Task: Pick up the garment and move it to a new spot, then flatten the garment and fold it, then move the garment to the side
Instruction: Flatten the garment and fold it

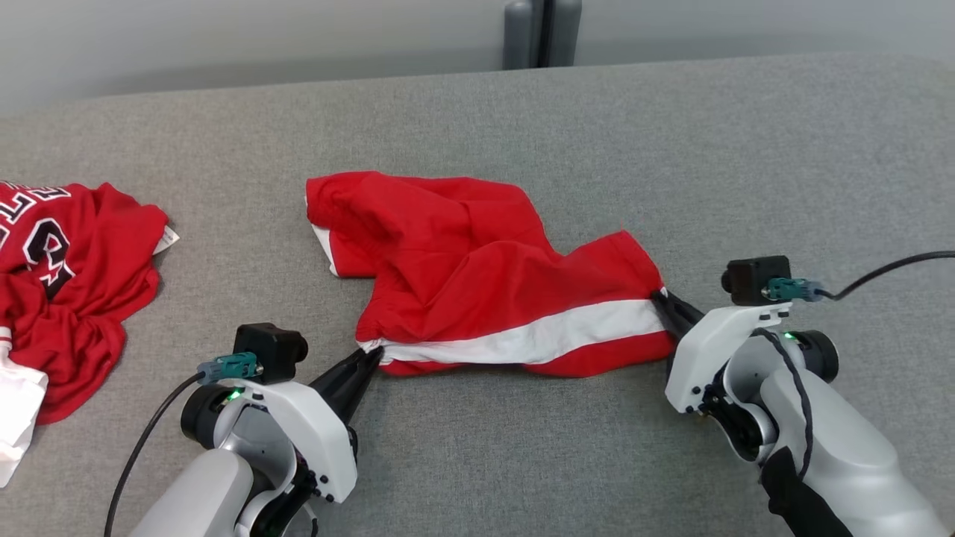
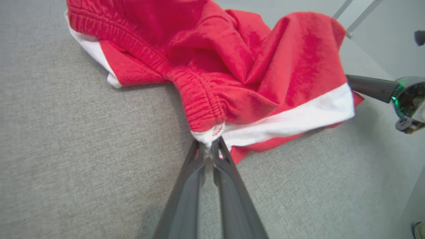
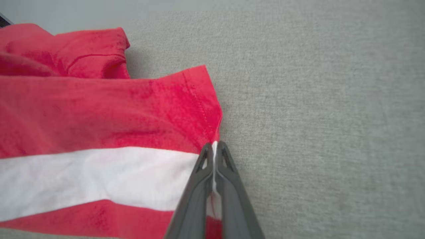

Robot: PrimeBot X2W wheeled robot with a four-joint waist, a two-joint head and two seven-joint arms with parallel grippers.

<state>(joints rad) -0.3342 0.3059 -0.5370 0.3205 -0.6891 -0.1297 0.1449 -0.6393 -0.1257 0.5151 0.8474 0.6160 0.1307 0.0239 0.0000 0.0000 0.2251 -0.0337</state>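
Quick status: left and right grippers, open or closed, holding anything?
Left gripper: closed, pinching the waistband end of the red shorts.
Right gripper: closed, pinching the shorts' hem at the white stripe.

This looks like a robot lab or test room, not a home. The broad table [image 1: 671,149] is covered in plain grey fabric, with a bare pale wall [image 1: 224,45] along the top of the frame and a dark grey post [image 1: 541,33] at top centre. A boxy camera [image 1: 755,280] with a loose black cable [image 1: 888,268] rides a wrist at right. The garment [image 1: 477,261] at centre and a crumpled jersey [image 1: 82,246] at left lie on it.
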